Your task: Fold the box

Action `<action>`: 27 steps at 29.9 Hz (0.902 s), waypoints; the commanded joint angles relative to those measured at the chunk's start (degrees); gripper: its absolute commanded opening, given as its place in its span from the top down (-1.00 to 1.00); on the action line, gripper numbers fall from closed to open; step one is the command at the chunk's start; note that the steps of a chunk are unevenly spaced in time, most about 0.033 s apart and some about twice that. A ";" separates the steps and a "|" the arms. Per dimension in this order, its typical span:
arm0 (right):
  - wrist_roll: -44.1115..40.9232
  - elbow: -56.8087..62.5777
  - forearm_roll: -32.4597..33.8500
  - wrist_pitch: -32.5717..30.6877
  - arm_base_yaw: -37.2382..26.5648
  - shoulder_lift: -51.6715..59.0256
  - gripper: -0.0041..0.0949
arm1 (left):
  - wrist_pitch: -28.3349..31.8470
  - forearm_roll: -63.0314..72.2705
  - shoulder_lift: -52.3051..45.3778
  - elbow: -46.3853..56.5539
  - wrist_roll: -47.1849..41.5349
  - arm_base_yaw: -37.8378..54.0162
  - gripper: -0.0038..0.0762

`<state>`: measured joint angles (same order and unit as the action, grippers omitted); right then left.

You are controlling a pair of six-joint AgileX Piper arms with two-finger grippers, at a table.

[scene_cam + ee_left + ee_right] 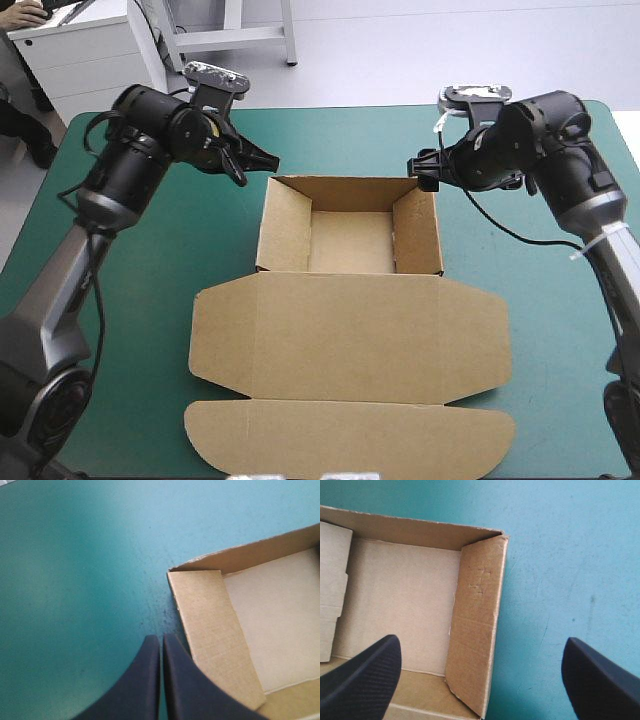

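The brown box (350,240) stands mid-table as an open tray with four raised walls. Its lid (350,335) lies flat toward the table's near edge and ends in a rounded flap (350,435). My left gripper (262,160) hovers just outside the tray's far left corner. In the left wrist view the left gripper (161,641) is shut and empty, over the cover beside the box's side wall (215,630). My right gripper (422,170) hangs at the far right corner. The right gripper (480,642) is open, straddling the box's right wall (477,630) from above.
The teal-green cover (130,300) runs bare to the left and right of the box. The lid's rounded flap reaches close to the table's near edge. The far edge of the table lies just behind both grippers.
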<state>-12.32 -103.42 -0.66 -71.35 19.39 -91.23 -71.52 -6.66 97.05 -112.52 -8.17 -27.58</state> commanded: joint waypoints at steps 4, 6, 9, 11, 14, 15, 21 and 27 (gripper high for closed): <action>-0.31 3.80 -1.21 -0.51 -0.26 6.70 -0.71 | -2.06 2.17 -14.00 6.36 0.52 -0.27 0.91; -0.31 6.75 -1.45 -0.22 -0.26 7.15 -0.71 | -2.06 2.17 -17.75 10.34 0.88 -0.27 0.91; -1.04 10.50 -1.18 3.08 -0.26 7.02 -0.69 | -2.06 2.17 -23.92 17.43 2.02 -0.27 0.91; -1.29 12.49 -1.31 5.65 -0.26 6.51 -0.69 | -1.29 1.47 -28.46 22.56 2.46 -0.27 0.91; -1.81 13.09 -1.44 7.30 -0.26 4.52 -0.69 | 0.53 -0.64 -34.55 28.59 2.46 -0.27 0.91; -1.81 12.98 -1.60 8.16 -0.26 3.55 -0.69 | 0.85 -0.91 -36.41 30.53 2.46 -0.27 0.91; -1.81 12.98 -3.55 11.90 -0.26 -1.77 -0.69 | 5.36 -1.04 -47.23 42.86 3.36 -0.27 0.91; -1.81 12.98 -2.65 14.03 -0.26 -7.51 -0.69 | 12.40 -1.84 -57.62 55.46 4.35 -0.27 0.91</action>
<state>-14.24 -89.06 -3.70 -60.28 19.39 -99.18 -66.08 -7.51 43.49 -60.45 -4.07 -27.58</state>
